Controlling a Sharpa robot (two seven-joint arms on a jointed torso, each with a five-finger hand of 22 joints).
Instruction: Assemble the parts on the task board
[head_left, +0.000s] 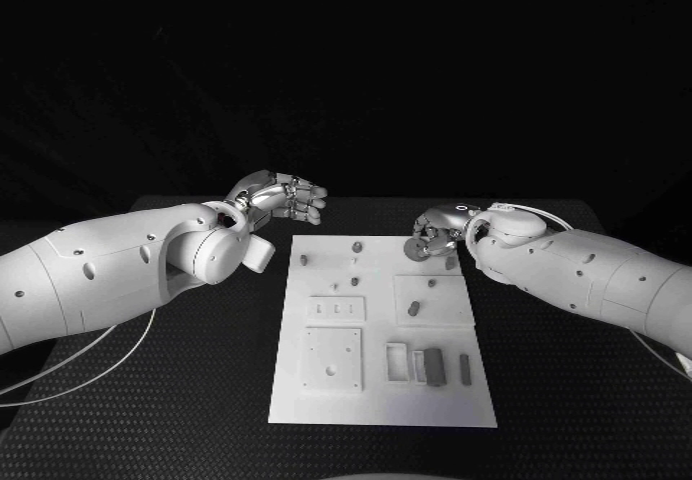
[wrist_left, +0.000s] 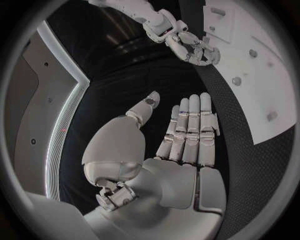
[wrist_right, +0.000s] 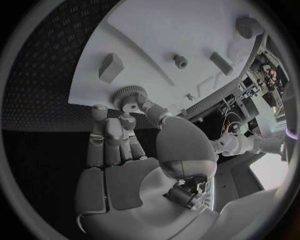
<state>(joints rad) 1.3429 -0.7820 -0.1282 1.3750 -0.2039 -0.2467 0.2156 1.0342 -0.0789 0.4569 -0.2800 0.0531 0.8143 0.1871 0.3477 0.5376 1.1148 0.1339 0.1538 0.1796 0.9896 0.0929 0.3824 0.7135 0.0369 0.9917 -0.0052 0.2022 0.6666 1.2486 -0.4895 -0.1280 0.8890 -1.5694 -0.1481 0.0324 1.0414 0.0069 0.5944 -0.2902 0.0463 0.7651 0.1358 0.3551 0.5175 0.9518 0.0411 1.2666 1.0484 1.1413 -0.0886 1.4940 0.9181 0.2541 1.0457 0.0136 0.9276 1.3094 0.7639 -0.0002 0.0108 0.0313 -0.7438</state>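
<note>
While the black table (head_left: 173, 400) carries everything, the white board (head_left: 382, 330) lies at its middle with its long axis running away from the robot. On the board's near half sit a square plate (head_left: 333, 359) and a row of upright blocks (head_left: 428, 366); farther up are small pegs (head_left: 356, 246) and a short stud (head_left: 413, 309). The left hand (head_left: 281, 198) hovers off the board's far left corner, holding nothing, fingers straight and side by side with the thumb apart. The right hand (head_left: 444, 228) is at the board's far right corner, pinching a small toothed gear (wrist_right: 129, 95) between thumb and fingertips. The gear's flat face is tilted toward the board, just above its edge.
</note>
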